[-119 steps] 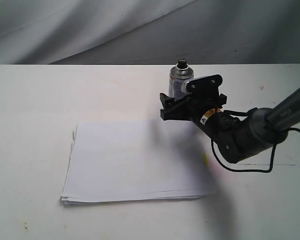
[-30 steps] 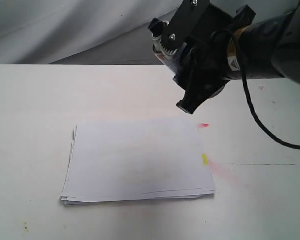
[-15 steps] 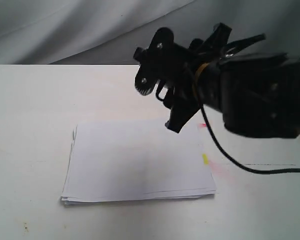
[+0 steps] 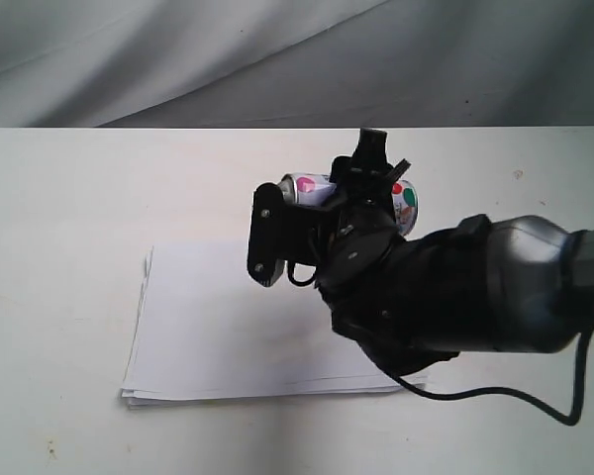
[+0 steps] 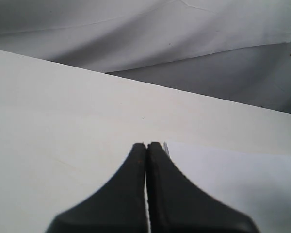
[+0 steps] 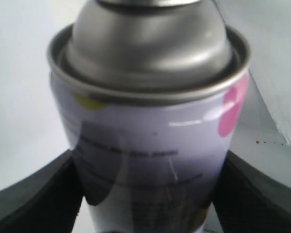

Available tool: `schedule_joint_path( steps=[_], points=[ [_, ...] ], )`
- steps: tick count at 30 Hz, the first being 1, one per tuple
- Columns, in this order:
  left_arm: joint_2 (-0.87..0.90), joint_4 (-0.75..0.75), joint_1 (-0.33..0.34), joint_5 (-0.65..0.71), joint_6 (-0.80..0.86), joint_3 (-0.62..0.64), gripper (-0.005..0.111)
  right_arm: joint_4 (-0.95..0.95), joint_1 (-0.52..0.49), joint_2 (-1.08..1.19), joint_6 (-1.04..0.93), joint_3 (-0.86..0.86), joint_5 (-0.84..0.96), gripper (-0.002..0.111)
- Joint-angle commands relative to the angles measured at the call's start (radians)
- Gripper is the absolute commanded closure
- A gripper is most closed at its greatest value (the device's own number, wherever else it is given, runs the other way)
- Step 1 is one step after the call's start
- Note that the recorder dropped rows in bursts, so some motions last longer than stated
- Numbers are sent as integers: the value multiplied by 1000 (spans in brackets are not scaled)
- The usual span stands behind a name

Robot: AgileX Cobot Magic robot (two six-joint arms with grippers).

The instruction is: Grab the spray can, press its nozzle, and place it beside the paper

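Observation:
The spray can [image 4: 307, 187] lies on its side in the air, above the far right part of the paper [image 4: 218, 317]. My right gripper [image 4: 361, 193] is shut on its body. In the right wrist view the can [image 6: 150, 131] fills the frame, its silver dome [image 6: 150, 43] above the white label with pink and yellow dots and a black finger [image 6: 34, 194] pressed against each side. The nozzle does not show in any view. My left gripper [image 5: 146, 145] is shut on nothing, low over the white table, with a corner of the paper [image 5: 233, 174] just beyond its tips.
The bulky black right arm [image 4: 455, 297] hangs over the paper's right edge and hides the tabs. A black cable [image 4: 495, 391] loops below it. A grey cloth [image 4: 178, 59] hangs behind the white table [image 4: 59, 198].
The right arm has swung up from the back and towards the camera, carrying the can. The can has turned from near upright to lying sideways over the paper.

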Motion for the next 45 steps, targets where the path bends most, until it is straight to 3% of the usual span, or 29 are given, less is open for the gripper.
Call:
schedule_joint_path(
  steps=[1,36,45],
  points=[
    [-5,2,2,-5,-3,5,107,-56,3,30,12,-5,100,108],
    [-5,26,2,-9,-2,5,107,-72,3,32,12,-5,100,108],
    [-5,59,2,-195,-2,5,107,-72,3,32,12,-5,100,108]
  ],
)
